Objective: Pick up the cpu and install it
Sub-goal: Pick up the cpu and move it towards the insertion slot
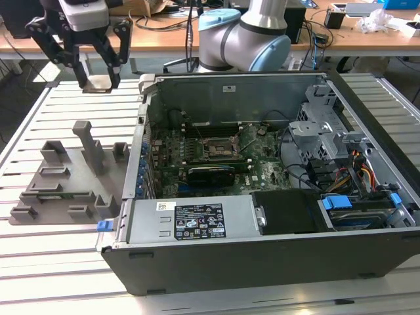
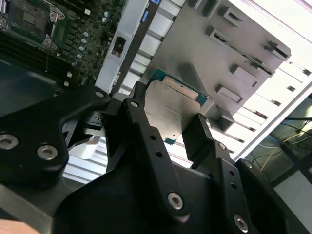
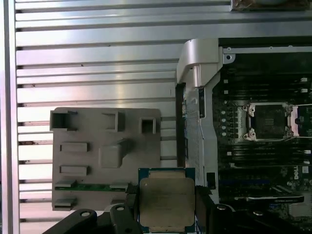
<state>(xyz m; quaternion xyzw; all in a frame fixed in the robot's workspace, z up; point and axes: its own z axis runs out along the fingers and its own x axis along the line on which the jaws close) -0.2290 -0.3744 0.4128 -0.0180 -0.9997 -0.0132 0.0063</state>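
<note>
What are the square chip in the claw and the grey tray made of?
The cpu: top looks like metal, dull silver sheen; green rim suggests circuit board. The tray: probably plastic, matte even grey, moulded blocks.

slatted metal table (image 1: pixel 52 275) | grey tray (image 1: pixel 41 189) on it | open computer case (image 1: pixel 262 262) beside tray

Silver arm (image 1: pixel 262 23), pale blue joint caps (image 1: pixel 220 18), black screw-studded gripper (image 1: pixel 98 83)

One cpu (image 3: pixel 165 202), one claw (image 1: pixel 99 82), one tray (image 3: pixel 83 127) (grey), one open computer case (image 1: pixel 262 262).
</note>
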